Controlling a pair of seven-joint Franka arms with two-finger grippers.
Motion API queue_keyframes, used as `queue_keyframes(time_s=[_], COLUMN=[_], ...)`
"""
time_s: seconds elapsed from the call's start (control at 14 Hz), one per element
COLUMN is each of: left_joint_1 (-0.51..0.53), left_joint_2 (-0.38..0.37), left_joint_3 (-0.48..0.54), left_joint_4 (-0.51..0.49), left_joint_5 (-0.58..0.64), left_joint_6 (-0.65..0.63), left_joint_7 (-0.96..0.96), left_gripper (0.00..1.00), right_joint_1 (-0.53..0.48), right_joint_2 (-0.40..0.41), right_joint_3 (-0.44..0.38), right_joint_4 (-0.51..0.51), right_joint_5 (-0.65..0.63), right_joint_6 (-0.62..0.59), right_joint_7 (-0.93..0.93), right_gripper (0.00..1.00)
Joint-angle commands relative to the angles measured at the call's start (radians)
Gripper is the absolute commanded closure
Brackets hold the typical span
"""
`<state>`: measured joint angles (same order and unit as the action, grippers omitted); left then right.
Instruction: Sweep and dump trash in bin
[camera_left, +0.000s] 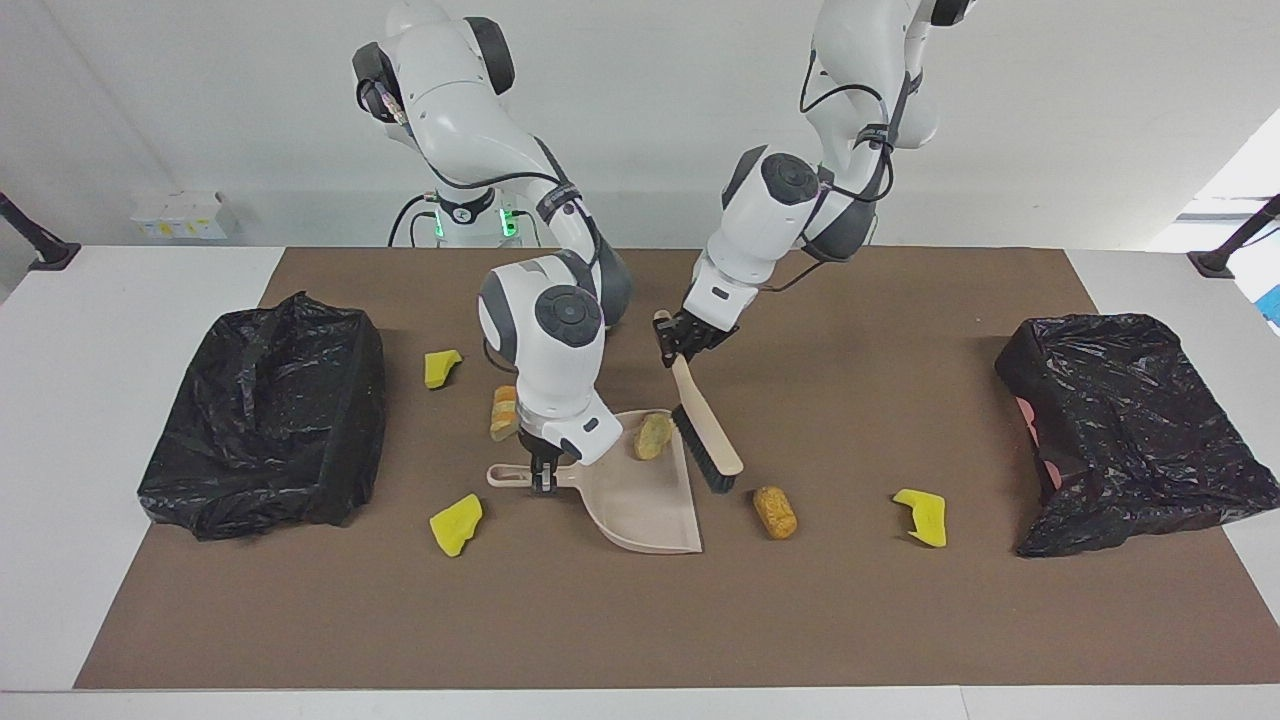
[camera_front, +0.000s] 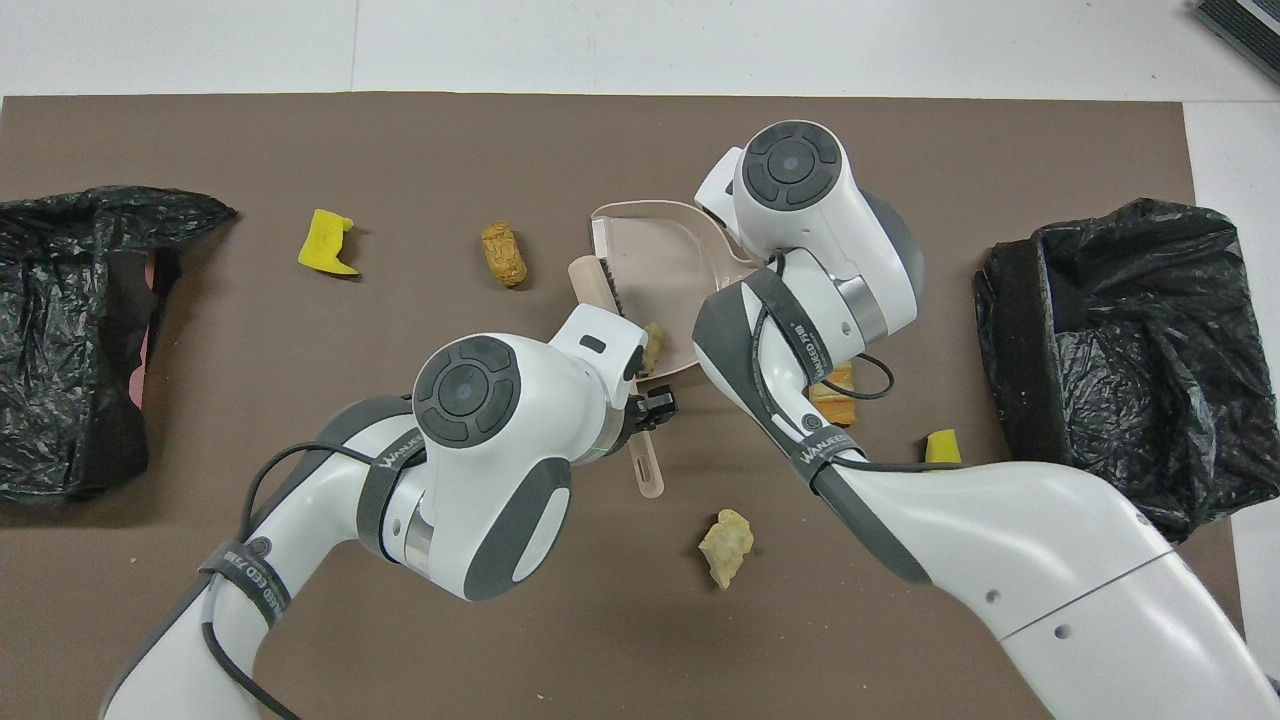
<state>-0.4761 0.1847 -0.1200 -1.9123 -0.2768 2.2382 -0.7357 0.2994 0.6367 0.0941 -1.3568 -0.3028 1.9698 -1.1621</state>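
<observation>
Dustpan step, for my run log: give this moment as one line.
left gripper: shut on brush | right gripper: shut on dustpan handle | in pan: one trash piece | brush at pan mouth
</observation>
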Motion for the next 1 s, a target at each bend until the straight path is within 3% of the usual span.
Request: queue_keyframes(time_s=[0.0, 0.28, 0.57, 0.93], left_joint_1=[0.077, 0.160, 0.252, 0.418], left_joint_2=[0.005, 0.028, 0.039, 0.042], left_joint_3=[-0.003, 0.006, 0.013, 0.013], left_joint_4=[0.068, 0.127, 0.127, 0.118], left_joint_5=[0.077, 0.232, 0.361, 0.372], left_joint_6=[-0.150, -0.271, -0.305, -0.279], left_joint_7=[-0.014, -0.011, 0.018, 0.316], left_gripper=[1.00, 1.00, 1.00, 1.00], right_joint_1=[-0.017, -0.023, -0.026, -0.026], right_joint_2=[-0.002, -0.003, -0.003, -0.003], right_joint_3=[0.009, 0.009, 0.009, 0.009], right_joint_4=[-0.024, -0.028, -0.028, -0.030], right_joint_5=[0.001, 0.001, -0.001, -0.001], right_joint_6=[0.032, 0.032, 0.032, 0.034], right_joint_7=[-0.025, -0.024, -0.024, -0.024], right_gripper=[1.00, 1.00, 1.00, 1.00])
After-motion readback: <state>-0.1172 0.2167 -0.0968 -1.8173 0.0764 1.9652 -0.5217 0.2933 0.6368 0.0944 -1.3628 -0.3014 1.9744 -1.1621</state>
